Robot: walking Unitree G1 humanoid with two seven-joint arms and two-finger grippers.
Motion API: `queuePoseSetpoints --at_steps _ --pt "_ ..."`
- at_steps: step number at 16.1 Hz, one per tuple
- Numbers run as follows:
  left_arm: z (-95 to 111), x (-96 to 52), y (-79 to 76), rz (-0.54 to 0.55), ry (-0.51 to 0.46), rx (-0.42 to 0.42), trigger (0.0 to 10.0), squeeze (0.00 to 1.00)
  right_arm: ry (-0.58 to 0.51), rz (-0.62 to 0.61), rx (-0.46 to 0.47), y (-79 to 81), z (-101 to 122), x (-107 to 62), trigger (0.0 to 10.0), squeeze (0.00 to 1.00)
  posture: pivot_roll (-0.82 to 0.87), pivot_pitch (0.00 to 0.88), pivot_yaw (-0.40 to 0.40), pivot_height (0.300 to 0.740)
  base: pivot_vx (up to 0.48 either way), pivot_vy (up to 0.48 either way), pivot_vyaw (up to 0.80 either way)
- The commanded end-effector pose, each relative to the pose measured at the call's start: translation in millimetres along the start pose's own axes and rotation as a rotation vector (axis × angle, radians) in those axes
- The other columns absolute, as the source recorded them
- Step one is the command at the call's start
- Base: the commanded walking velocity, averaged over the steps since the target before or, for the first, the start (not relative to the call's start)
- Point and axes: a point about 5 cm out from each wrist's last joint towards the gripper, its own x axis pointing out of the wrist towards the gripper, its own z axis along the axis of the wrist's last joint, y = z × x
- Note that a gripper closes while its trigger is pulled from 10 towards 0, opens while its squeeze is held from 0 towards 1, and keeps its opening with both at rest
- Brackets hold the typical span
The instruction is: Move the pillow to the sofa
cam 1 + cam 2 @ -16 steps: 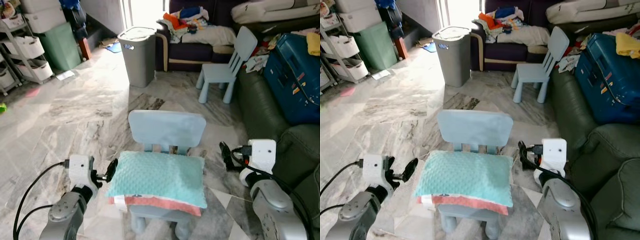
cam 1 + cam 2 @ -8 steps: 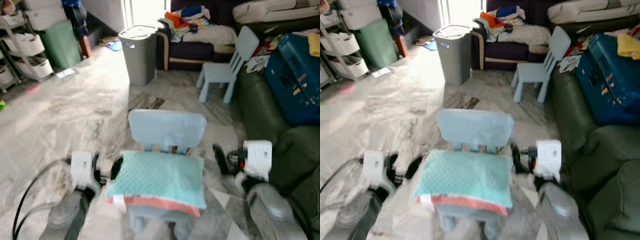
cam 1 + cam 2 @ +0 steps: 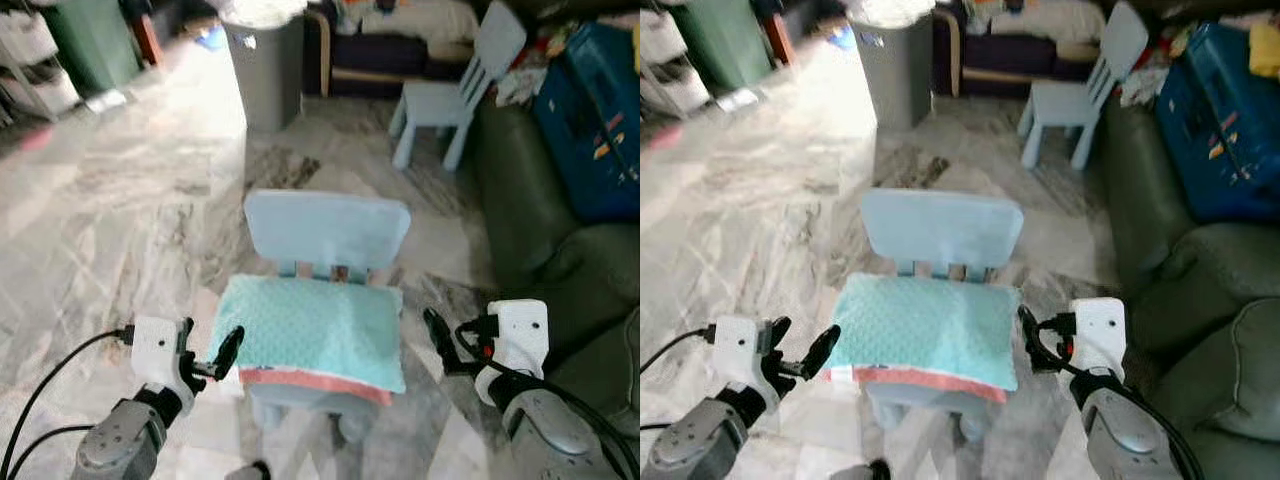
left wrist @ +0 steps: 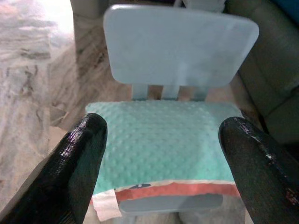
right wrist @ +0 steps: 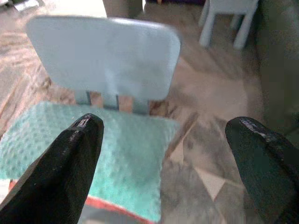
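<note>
left arm [image 3: 115, 455]: silver-grey rounded shell, white box-shaped wrist block above it
left cable [image 3: 45, 375]: thin black, looping into the white block
left gripper [image 3: 208, 352]: two long black fingers
right arm [image 3: 545, 430]: silver-grey rounded shell, white square block with one small dark screw dot
right cable [image 3: 470, 335]: black loops at the block
right gripper [image 3: 437, 335]: glossy black fingers with rounded tips

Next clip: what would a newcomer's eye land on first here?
A teal pillow with a coral edge lies on the seat of a small light-blue chair in the middle of the marble floor. The left claw and right claw hang open on either side of it, neither touching. A dark green sofa runs along the robot's right.
</note>
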Motion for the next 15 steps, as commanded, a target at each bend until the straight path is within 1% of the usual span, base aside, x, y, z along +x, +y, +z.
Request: queuePoseSetpoints --at_steps 1,2,6,11,14,15 --pt "5.7 -1.7 2.3 -0.011 -0.008 0.014 10.0 0.0 -0.004 0.016 0.002 2.0 3.8 -5.2 10.0 0.0 -0.03 0.242 -0.013 0.74 0.0 0.0 0.0" --pt "7.4 -0.2 3.0 -0.018 -0.011 0.016 10.0 0.0 0.002 0.017 0.003 2.0 3.8 -6.5 10.0 0.0 -0.03 0.254 -0.014 0.74 0.0 0.0 0.0" --pt "10.1 3.2 1.9 -0.03 -0.009 0.019 10.0 0.0 0.018 0.034 0.003 3.6 4.8 -9.9 10.0 0.0 -0.04 0.258 -0.018 0.74 0.0 0.0 0.0" --pt "17.1 12.4 13.2 -0.004 -0.033 0.034 10.0 0.0 0.017 0.05 0.003 6.7 7.3 -9.8 10.0 0.0 -0.05 0.254 -0.022 0.74 0.0 0.0 0.0" --pt "19.2 15.1 14.0 -0.004 -0.039 0.036 10.0 0.0 0.014 0.053 -0.004 7.3 8.8 -8.9 10.0 0.0 -0.06 0.249 -0.019 0.74 0.0 0.0 0.0" --pt "18.7 15.4 13.1 -0.007 -0.039 0.036 10.0 0.0 0.014 0.055 -0.003 7.6 8.8 -8.9 10.0 0.0 -0.05 0.25 -0.018 0.732 0.0 0.0 0.0"
